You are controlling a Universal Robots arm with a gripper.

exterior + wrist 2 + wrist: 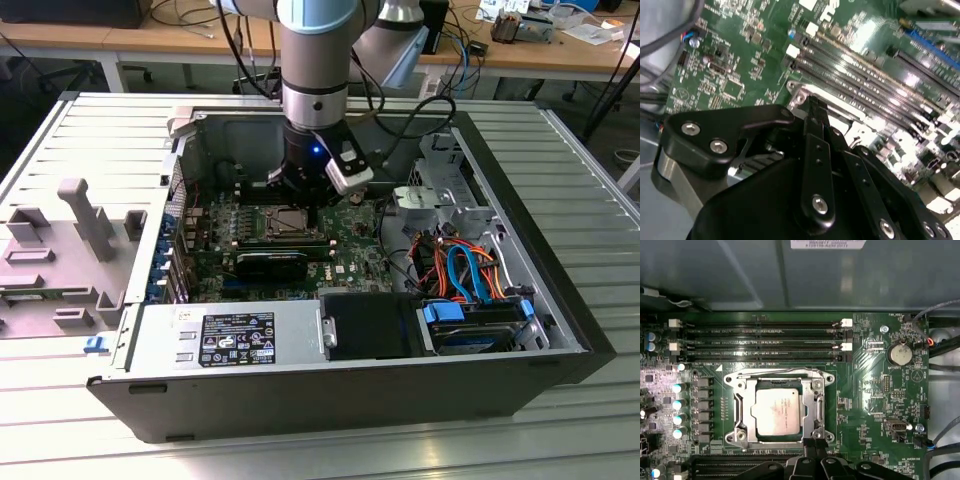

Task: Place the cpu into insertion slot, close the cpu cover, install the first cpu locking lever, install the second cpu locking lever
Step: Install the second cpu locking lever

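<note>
The cpu (778,411) is sitting in the slot (740,412) with the cover (811,405) lying closed over it; the claw (808,446) is pressing clenched at the cover's edge.

— the cpu (778,411) has a dull, brushed silver-grey metal top, and the cpu cover (812,405) framing it is bright bare metal with a soft sheen.

— and the motherboard (867,395)?

— glossy green, throwing white glare in the second wrist view. the memory slots (765,344) look like black plastic with white clips.

— the gripper (812,112)?

— matt black links with shiny steel screws. the table (590,180) is ribbed, pale matt metal.
</note>
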